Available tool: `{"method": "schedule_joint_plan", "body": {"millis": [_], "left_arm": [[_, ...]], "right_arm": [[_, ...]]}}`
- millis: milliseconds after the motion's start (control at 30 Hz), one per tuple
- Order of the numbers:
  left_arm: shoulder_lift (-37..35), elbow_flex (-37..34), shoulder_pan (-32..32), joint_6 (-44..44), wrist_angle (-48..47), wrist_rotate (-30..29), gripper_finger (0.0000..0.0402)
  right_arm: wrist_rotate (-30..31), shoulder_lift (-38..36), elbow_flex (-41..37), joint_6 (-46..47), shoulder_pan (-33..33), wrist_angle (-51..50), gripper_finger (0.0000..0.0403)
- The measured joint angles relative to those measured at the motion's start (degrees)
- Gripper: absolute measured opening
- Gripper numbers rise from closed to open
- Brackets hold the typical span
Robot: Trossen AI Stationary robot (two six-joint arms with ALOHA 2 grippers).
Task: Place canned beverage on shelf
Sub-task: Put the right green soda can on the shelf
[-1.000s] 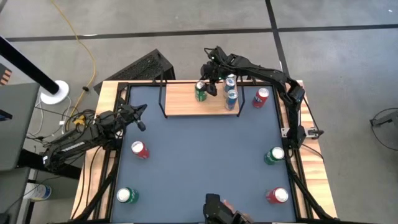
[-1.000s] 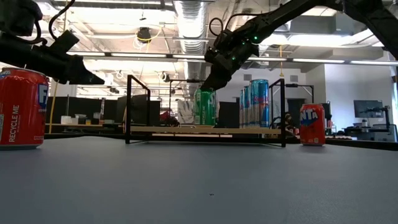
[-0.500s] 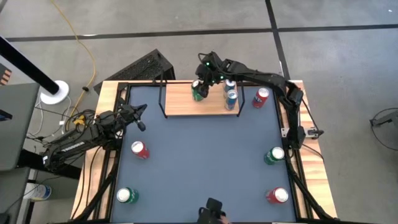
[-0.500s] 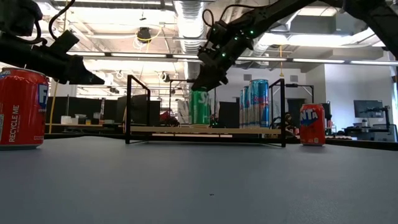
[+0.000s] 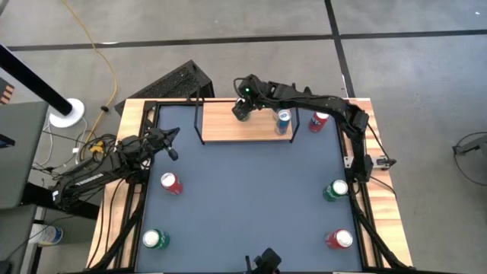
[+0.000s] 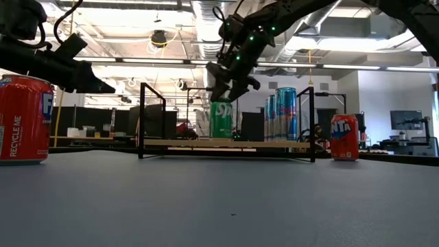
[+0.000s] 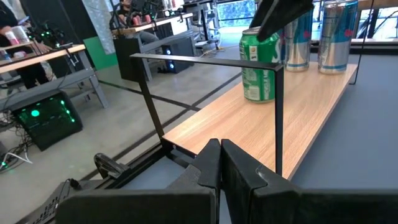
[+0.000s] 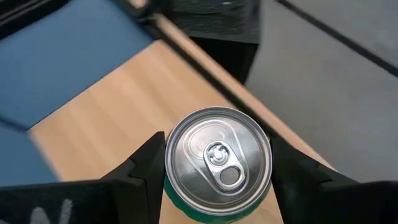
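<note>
Two blue cans (image 5: 283, 119) share the shelf (image 5: 228, 128) with a green can (image 6: 221, 120) standing upright. Right gripper (image 5: 242, 107) grips it, fingers closed on either side of its top. Left gripper (image 5: 172, 143) waits clenched at the left.

A dark blue-grey table (image 5: 243, 198) with light wooden edges is seen from above. At its far side a small wooden shelf (image 5: 221, 128) with a black wire frame at each end is set on the tabletop. On the shelf a green can (image 6: 221, 120) is stood upright, and tall blue-and-silver cans (image 6: 282, 113) are stood near the shelf's right end. Directly on the table, a red can (image 5: 318, 119) is placed just beside the shelf's right end. Another red can (image 5: 171, 183) and a green can (image 5: 154, 239) are placed on the left side. On the right side, a green can (image 5: 335, 189) and a red can (image 5: 340, 239) are stood well apart.
</note>
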Motion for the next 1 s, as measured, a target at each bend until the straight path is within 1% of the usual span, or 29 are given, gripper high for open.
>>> {"method": "schedule_joint_plan", "body": {"millis": [67,300,400,700,1000], "left_arm": [[0.0,0.0,0.0,0.0,0.0,0.0,0.0],[0.0,0.0,0.0,0.0,0.0,0.0,0.0],[0.0,0.0,0.0,0.0,0.0,0.0,0.0],[0.0,0.0,0.0,0.0,0.0,0.0,0.0],[0.0,0.0,0.0,0.0,0.0,0.0,0.0]], "right_arm": [[2.3,0.0,0.0,2.0,0.3,-0.2,0.0219],[7.0,0.1,-0.1,8.4,0.3,0.1,0.0219],[8.2,0.1,-0.1,9.5,0.2,0.3,0.0219],[8.4,0.2,-0.2,12.4,0.2,3.4,0.0219],[8.6,0.2,-0.2,18.7,0.2,4.0,0.0219]]}}
